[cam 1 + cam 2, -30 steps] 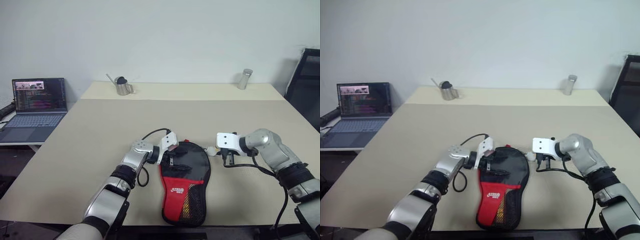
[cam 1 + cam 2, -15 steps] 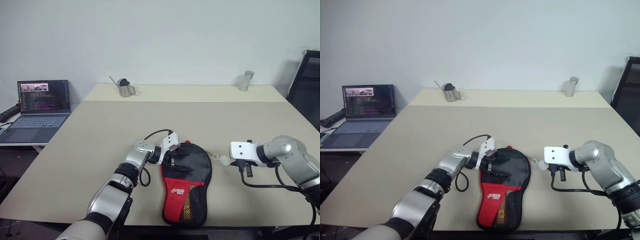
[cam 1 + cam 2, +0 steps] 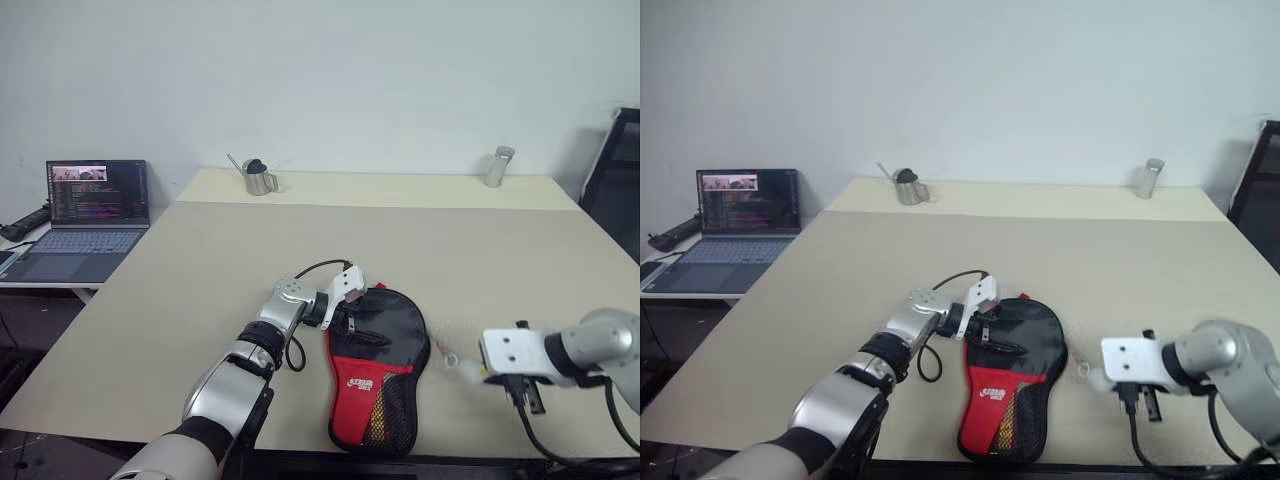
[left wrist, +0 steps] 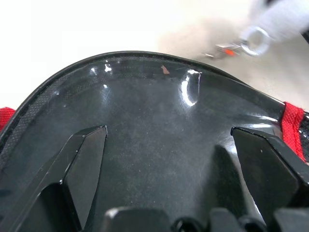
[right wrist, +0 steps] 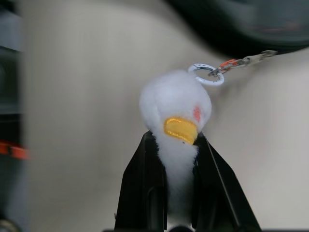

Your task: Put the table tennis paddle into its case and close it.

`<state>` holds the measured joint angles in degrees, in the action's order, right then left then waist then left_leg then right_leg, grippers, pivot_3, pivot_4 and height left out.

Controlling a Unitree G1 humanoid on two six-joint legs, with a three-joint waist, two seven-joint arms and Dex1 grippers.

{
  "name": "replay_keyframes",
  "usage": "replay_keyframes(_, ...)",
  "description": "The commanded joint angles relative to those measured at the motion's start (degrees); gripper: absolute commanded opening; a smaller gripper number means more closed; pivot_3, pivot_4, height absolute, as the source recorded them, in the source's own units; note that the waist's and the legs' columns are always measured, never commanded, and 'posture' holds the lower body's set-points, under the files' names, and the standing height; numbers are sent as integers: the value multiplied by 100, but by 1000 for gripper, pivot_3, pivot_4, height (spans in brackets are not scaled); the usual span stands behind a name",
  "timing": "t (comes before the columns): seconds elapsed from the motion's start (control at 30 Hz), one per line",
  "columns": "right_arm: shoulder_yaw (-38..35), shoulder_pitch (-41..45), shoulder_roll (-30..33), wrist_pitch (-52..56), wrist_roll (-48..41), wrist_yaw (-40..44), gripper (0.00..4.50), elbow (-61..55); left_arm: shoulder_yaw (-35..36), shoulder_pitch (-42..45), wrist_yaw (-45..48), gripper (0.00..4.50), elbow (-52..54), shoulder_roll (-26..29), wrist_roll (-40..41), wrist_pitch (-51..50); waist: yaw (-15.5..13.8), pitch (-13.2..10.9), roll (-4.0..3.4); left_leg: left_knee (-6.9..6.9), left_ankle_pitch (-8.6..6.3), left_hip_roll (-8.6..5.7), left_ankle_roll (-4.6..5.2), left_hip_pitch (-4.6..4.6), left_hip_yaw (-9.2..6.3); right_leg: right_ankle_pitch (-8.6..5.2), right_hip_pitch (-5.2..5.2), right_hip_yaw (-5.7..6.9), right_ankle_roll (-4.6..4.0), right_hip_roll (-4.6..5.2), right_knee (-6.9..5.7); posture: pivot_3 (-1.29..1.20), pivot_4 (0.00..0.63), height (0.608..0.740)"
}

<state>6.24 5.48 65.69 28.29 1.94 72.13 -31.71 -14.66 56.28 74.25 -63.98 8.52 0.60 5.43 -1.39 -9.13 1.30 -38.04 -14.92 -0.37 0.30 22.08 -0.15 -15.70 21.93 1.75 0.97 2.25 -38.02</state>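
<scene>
Two tools: left (image 3: 352, 322) wide over case (image 3: 378, 372), right (image 5: 176, 159) clamping white plush charm (image 5: 176, 108).

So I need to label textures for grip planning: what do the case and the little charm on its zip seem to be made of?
The case: black fabric with a glossy, probably coated face that shows highlights in the left wrist view, a red panel and a mesh pocket. The charm in the right pincer: white plush, fuzzy edged, with a yellow beak, on a small metal ring.

Both arms silver-grey metal w/ black joint bands. White block at each wrist. Left gripper (image 3: 352, 318) & right gripper (image 5: 178, 145): black fingers. Black cables loop near wrists.
</scene>
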Motion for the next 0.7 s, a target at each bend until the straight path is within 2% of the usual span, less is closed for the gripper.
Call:
replay_keyframes(0.03, -375, -527, 188, 224, -222, -18, 171, -721, -220, -162, -11, 4500, -502, -174, -397, -144, -3, 0, 0, 0, 0, -1, 0, -2, -5, 0, -8, 8, 0, 0, 6, 0, 150, 740)
replay_keyframes(0.33, -1223, -2697, 138, 1154, -516, -320, 170, -2687, -165, 70, -169, 4500, -708, -422, -528, -5, -84, 6, 5, -3, -3, -19, -5, -6, -66, -9, -62, 66, 16, 37, 41, 0, 150, 740)
replay_keyframes(0.53, -1386, -3874, 171, 540, -829, -859, 169, -2829, -101, 191, -361, 4500, -832, -629, -600, 120, -172, 7, 6, 2, -4, -22, -6, 4, -93, -5, -85, 99, 28, 39, 91, 0, 150, 740)
replay_keyframes(0.7, -1546, -4489, 388, 137, -1083, -1307, 169, -2829, -68, 270, -453, 4500, -909, -756, -673, 174, -153, 5, 12, -1, -5, -23, -6, 12, -92, 2, -83, 99, 39, 42, 101, 0, 150, 740)
